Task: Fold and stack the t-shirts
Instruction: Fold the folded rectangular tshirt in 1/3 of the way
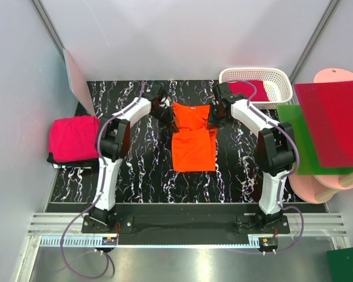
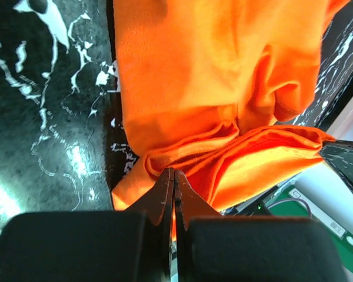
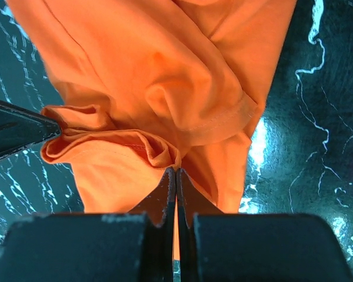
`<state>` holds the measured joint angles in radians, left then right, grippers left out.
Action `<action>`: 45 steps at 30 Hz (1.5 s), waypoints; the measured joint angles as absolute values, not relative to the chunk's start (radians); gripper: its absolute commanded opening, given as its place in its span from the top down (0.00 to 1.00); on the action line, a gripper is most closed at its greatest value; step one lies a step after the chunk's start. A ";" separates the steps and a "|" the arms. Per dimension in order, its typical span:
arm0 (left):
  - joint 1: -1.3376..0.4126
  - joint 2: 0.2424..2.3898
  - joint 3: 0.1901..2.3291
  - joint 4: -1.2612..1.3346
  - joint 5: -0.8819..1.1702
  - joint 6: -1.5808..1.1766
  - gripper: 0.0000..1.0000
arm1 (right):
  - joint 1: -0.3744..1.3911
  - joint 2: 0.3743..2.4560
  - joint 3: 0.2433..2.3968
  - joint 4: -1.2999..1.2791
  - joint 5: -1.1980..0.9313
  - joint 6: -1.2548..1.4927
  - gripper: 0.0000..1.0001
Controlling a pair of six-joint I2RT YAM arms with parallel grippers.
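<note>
Left gripper and right gripper both pinch the orange t-shirt (opposite sides); advise lifting evenly, cloth taut.

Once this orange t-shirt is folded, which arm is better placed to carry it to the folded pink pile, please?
Left, probably: the pink pile lies far left on the table, beside the left arm, whose jaws already pinch the orange t-shirt; the right arm would reach across.

The orange t-shirt is glowing bright and plain, the table is showing black with white veining, the folded t-shirt is showing magenta, the red sheet and green sheet are looking plain
</note>
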<state>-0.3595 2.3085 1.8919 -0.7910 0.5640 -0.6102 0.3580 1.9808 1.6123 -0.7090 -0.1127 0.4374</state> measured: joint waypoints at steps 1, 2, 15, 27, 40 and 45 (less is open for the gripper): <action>-0.361 2.315 1.892 -0.790 0.569 -0.611 1.00 | 0.358 1.981 1.609 -0.708 -0.113 0.437 1.00; -0.361 2.320 1.892 -0.791 0.573 -0.611 1.00 | 0.357 1.981 1.604 -0.709 -0.113 0.437 1.00; -0.364 2.301 1.896 -0.767 0.633 -0.615 0.97 | 0.354 1.859 1.517 -0.736 -0.062 0.442 1.00; -0.360 2.253 1.898 -0.739 0.670 -0.621 0.01 | 0.339 1.909 1.518 -0.744 0.015 0.445 0.96; -0.321 2.018 1.659 -0.708 0.677 -0.572 0.01 | 0.339 1.969 1.547 -0.773 0.075 0.474 0.02; -0.332 1.981 1.416 -0.693 0.678 -0.546 0.02 | 0.339 1.713 1.407 -0.769 0.037 0.539 0.18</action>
